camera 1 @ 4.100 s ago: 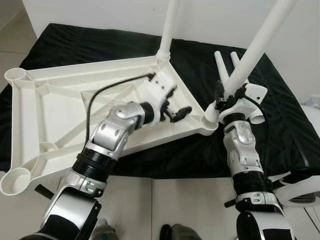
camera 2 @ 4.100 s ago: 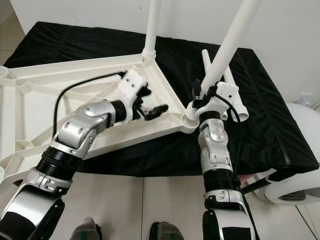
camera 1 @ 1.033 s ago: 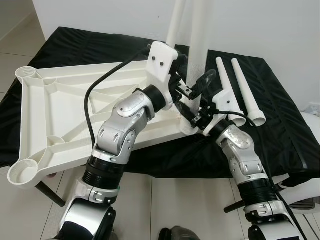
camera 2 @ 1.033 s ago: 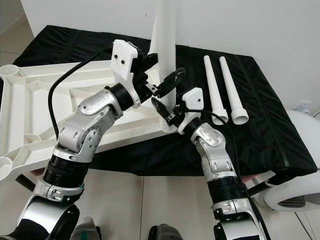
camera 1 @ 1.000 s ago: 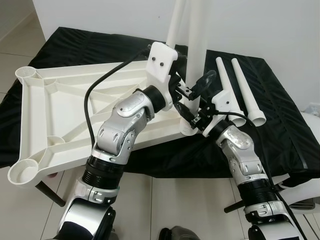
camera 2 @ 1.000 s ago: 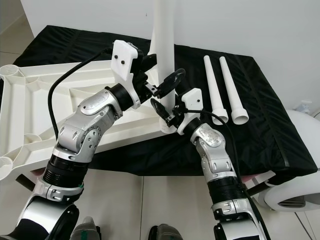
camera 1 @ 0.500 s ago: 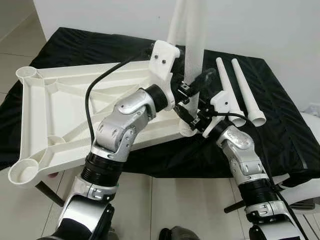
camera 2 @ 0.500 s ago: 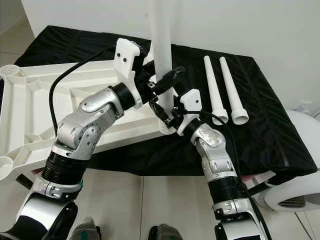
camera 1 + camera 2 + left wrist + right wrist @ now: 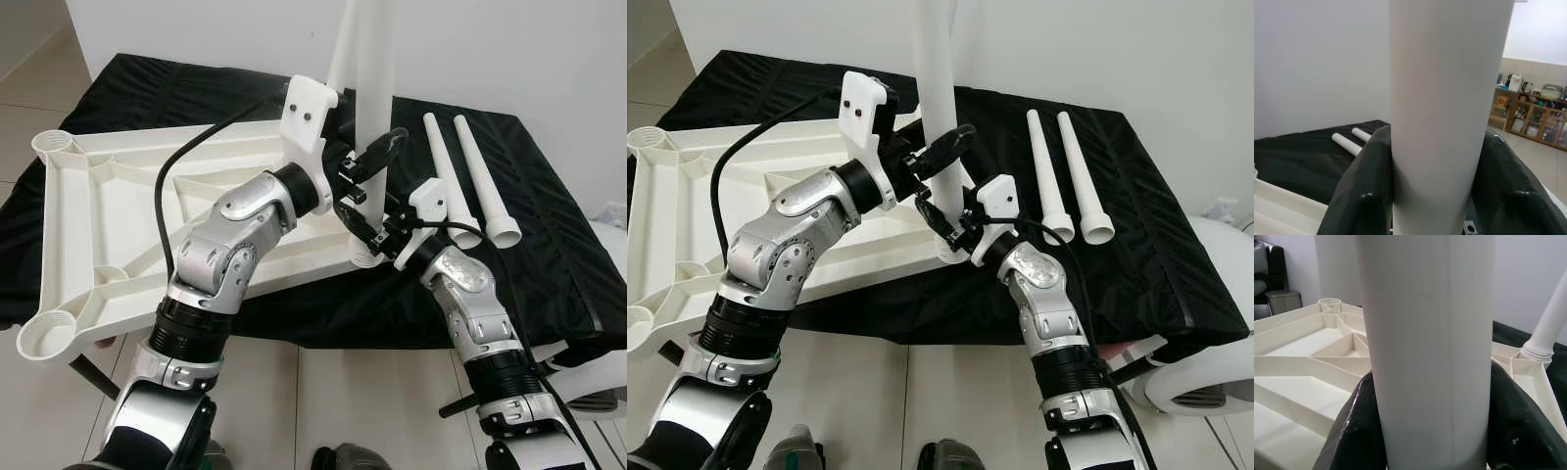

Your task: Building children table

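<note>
Both grippers clamp the same upright white leg point(image 9: 373, 88), centre-top of frame. Left gripper point(image 9: 367, 162) closed around it higher up; right gripper point(image 9: 364, 227) closed around it lower, just above the socket at the corner of the upturned tabletop point(image 9: 118, 211), left-centre on the black cloth point(image 9: 549, 264). Second leg point(image 9: 340, 49) stands behind. Two loose legs point(image 9: 470, 181) lie side by side, upper right.

Head stereo pair high above, facing down; both wrist cameras tight against the same upright leg point(image 9: 1444, 122).
</note>
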`<state>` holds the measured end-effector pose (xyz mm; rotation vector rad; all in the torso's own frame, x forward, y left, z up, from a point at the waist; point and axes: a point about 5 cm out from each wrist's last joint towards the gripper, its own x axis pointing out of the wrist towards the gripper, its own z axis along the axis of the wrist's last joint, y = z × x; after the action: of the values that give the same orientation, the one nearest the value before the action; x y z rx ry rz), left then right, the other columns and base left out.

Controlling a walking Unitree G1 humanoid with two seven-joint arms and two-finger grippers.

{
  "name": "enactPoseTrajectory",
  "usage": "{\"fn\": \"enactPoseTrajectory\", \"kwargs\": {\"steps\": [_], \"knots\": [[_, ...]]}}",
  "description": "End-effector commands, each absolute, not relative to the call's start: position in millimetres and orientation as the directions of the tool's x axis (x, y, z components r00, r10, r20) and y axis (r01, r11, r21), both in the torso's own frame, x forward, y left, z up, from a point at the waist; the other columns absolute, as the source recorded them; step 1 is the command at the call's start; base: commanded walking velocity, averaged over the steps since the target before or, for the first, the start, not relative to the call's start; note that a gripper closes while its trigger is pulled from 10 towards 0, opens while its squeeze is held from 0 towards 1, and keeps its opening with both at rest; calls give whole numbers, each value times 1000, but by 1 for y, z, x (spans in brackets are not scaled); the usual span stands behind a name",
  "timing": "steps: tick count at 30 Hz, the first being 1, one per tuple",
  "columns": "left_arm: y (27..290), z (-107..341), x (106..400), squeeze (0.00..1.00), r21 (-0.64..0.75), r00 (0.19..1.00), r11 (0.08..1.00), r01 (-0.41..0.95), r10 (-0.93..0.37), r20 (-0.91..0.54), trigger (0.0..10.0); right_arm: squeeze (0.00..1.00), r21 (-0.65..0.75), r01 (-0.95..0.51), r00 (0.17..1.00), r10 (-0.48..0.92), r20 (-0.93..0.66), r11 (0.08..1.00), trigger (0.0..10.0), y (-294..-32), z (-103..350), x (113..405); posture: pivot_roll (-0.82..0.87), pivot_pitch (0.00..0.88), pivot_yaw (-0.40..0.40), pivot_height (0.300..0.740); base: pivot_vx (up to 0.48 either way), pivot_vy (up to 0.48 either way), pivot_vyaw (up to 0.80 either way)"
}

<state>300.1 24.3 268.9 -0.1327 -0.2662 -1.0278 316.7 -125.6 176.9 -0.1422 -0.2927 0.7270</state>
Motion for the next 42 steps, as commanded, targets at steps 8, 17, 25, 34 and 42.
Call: {"fn": "enactPoseTrajectory", "kwargs": {"steps": [8,17,25,34,42], "knots": [[9,278,288,0,116,397,441,890,-874,281,10000,1000,-175,-503,803,533,268,846,10000,-144,188,328,74,0,-87,740,0,0,0],[21,286,311,0,135,607,664,735,-734,306,10000,0,-183,-380,872,417,255,907,10000,-135,187,330,80,0,-92,740,0,0,0],[21,277,323,0,149,693,742,653,-665,277,10000,0,-177,-292,901,333,277,940,10000,-114,183,327,79,0,-94,740,0,0,0],[22,280,330,0,124,727,778,615,-621,291,10000,0,-172,-179,934,222,279,969,10000,-102,177,326,84,0,-98,740,0,0,0],[26,285,334,0,126,733,791,598,-604,311,10000,0,-142,-96,954,132,271,985,10000,-96,173,324,85,0,-104,740,0,0,0]]}}
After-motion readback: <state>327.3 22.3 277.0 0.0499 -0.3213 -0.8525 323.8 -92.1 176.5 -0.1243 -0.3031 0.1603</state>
